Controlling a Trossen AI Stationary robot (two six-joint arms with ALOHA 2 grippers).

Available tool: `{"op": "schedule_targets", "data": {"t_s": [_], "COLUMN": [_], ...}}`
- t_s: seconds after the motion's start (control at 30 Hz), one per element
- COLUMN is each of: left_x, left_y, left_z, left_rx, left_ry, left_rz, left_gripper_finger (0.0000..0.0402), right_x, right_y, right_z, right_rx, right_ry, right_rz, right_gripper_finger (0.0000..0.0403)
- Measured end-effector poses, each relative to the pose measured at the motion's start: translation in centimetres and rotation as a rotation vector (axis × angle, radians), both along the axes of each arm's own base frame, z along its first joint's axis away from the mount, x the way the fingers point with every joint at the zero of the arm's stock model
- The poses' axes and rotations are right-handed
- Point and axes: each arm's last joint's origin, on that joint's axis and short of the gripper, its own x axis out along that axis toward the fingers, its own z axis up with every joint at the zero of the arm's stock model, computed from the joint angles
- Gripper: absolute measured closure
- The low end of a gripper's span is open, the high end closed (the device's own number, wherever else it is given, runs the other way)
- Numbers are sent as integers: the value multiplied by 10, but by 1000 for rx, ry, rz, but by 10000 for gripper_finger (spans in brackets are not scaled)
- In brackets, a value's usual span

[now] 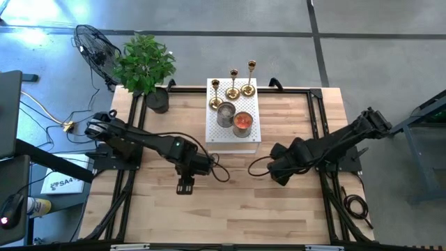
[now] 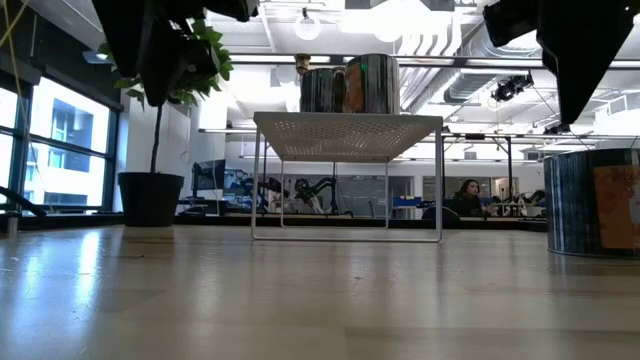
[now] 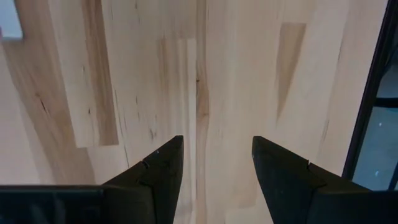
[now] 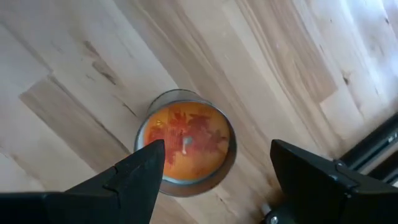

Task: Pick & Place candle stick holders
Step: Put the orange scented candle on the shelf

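Note:
Three gold candle stick holders [image 1: 233, 85] stand on their round bases at the far end of a white perforated stand [image 1: 233, 139] at the table's back centre. My left gripper [image 1: 185, 186] [image 3: 217, 140] hangs open over bare wood left of centre, pointing down, well short of the stand. My right gripper [image 1: 279, 174] [image 4: 217, 146] hangs open right of centre. Straight below it a glass jar with orange wax [image 4: 185, 142] stands on the table. My arm hides this jar in the high view, and the fingers are clear of it.
A silver jar [image 1: 225, 113] and an orange jar candle [image 1: 242, 122] stand on the stand in front of the holders. A potted plant [image 1: 146, 66] sits at the far left corner, with a fan [image 1: 97, 47] behind it. Black frame rails [image 1: 317, 118] border the table.

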Motion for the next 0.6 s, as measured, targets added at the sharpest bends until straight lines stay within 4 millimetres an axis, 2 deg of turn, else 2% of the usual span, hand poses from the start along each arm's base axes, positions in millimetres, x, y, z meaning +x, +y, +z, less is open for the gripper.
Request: {"op": "schedule_targets", "data": {"t_s": [0.2,0.43,0.6], "left_x": [1,2,2], "left_y": [-1,-1,-1], "left_z": [0,0,0], "left_rx": [-6,-7,-1], "left_ry": [-14,-20,-23], "left_rz": [-1,-1,1], "left_gripper_finger": [215,215,215], "right_x": [0,-4,-5], "right_y": [0,-11,-14], "right_z": [-1,-24,-29], "right_rx": [-7,2,-3], "right_ry": [-14,56,76], "right_rz": [-48,-62,-46], "right_gripper_finger": [116,116,116]}}
